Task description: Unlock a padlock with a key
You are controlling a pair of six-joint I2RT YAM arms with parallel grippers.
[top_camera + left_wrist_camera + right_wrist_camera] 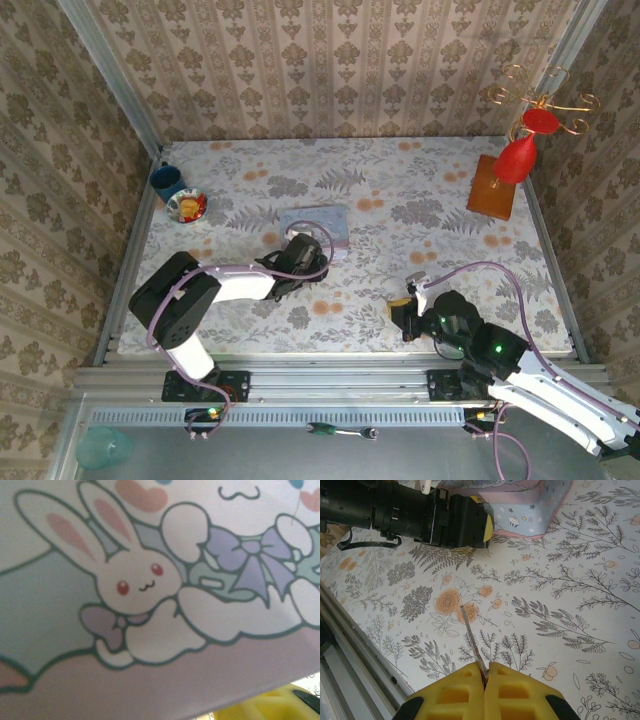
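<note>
Wide bare counter (430, 250) lies between the two arms, easy passage there. Dead centre, the pastel tin (322, 222) blocks the way. The left gripper (298, 250) is right up at its near edge, and its arm lies across the approach from the left. The right gripper (485, 674), with the key (471, 640) pinched between its pads, has free counter ahead up to the tin. Far left corner is crowded: blue cup (166, 181), small dish (187, 206). Far right, a wooden stand (491, 188) with a red glass (518, 155). Walls (330, 70) hem three sides.

We see the key (471, 642) as a thin, silvery metal blade, its base clamped tight in the right gripper (485, 672). It slants forward and slightly left over the floral tablecloth (560, 630).
</note>
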